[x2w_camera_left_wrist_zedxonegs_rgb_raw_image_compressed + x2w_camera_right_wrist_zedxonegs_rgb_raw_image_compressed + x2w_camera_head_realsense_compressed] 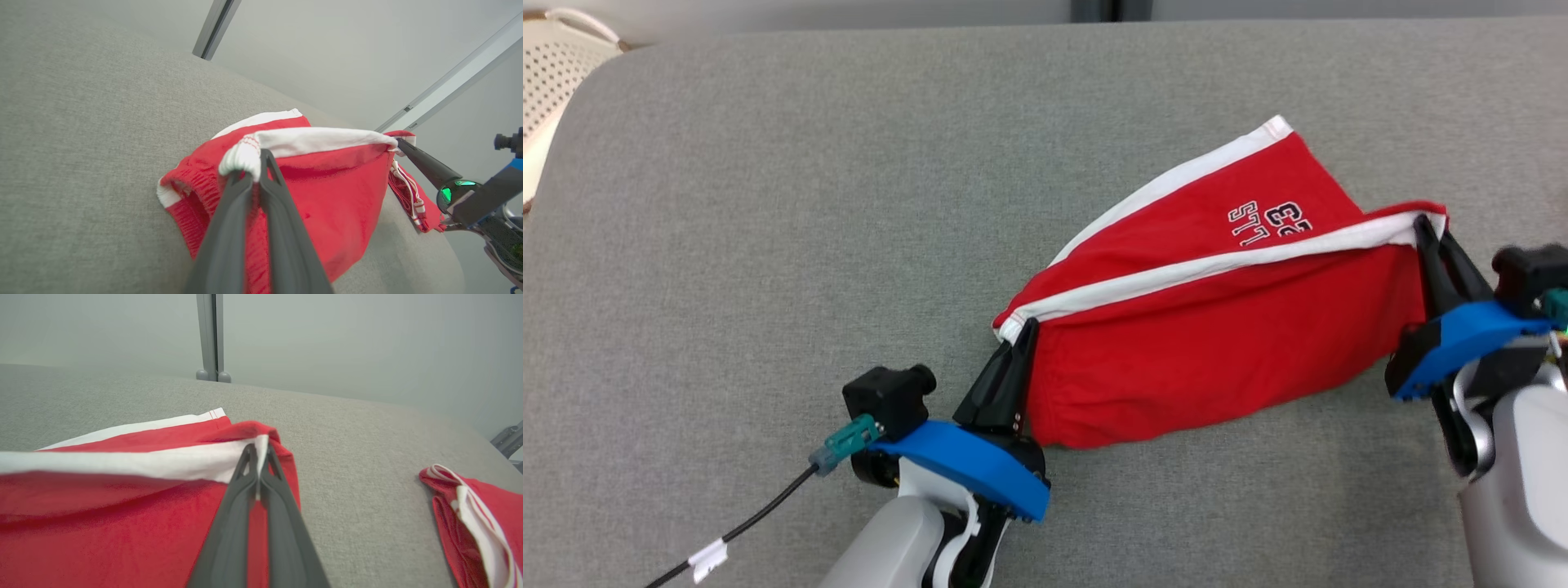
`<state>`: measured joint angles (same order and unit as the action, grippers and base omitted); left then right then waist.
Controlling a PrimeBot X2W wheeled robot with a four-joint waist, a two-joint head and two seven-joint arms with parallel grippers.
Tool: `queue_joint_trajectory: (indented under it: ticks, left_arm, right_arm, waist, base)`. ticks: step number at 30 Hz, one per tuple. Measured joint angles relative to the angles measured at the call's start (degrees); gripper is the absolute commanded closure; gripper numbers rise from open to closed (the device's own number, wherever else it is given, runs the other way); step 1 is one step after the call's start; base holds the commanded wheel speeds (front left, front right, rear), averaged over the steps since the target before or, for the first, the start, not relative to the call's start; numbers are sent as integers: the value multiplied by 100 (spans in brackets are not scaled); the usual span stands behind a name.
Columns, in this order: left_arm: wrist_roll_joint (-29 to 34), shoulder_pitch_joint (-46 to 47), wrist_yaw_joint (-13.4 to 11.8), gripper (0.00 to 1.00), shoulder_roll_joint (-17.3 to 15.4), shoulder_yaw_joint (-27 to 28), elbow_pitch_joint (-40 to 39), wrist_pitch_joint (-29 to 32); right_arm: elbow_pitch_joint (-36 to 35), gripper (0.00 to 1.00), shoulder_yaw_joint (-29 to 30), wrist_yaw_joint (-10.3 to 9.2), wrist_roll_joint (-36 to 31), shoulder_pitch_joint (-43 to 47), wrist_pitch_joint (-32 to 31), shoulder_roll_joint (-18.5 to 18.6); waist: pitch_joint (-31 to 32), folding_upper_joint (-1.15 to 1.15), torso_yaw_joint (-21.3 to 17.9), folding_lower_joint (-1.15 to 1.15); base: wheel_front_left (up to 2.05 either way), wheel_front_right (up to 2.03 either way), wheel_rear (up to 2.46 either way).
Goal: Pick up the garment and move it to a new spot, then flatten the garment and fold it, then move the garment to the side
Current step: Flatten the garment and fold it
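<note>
The garment [1217,343] is a pair of red shorts with white trim and printed lettering, stretched between my two grippers over the grey padded surface [768,245]. My left gripper [1031,327] is shut on the white-trimmed corner at the garment's left end, bunched at the tips in the left wrist view [251,163]. My right gripper [1421,222] is shut on the white edge at the right end [258,451]; it also shows in the left wrist view [399,142]. The white band runs taut between the two grips, and the red cloth [339,196] [102,506] hangs below it onto the surface.
A second red and white cloth [470,514] [410,200] lies crumpled on the surface to the right of my right gripper. A white perforated basket [556,73] stands past the far left corner. A black cable [752,523] trails from my left wrist. A grey post [210,335] rises behind the surface.
</note>
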<state>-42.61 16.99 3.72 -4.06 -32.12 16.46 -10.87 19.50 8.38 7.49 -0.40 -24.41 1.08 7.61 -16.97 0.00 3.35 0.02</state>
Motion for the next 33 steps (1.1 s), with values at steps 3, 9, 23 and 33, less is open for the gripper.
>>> queue_joint_trajectory:
  ticks: [3, 9, 23, 33]
  left_arm:
    - [-165, 331, -133, 100, 70, -29, 207, 185]
    - [-348, 968, -278, 100, 113, -236, 500, 299]
    - [-1165, 1697, -703, 100, 118, -1157, 760, 107]
    - [-1382, 1783, -881, 0, 116, -1357, 920, -118]
  right_arm:
    - [521, 100, -136, 0, -38, -637, -247, 182]
    - [1517, 100, -498, 1, -44, -1675, -405, 542]
    - [3332, 75, -1171, 1, 70, -3056, -424, 1002]
    - [4005, 0, -1343, 0, 146, -3401, -102, 993]
  waist:
    - [-177, 2, 129, 0]
    - [-457, 2, 406, 0]
    - [-715, 1, 821, -1]
    - [-623, 1, 802, -2]
  base:
    - [0, 0, 0]
    - [0, 0, 0]
    - [0, 0, 0]
    - [0, 0, 0]
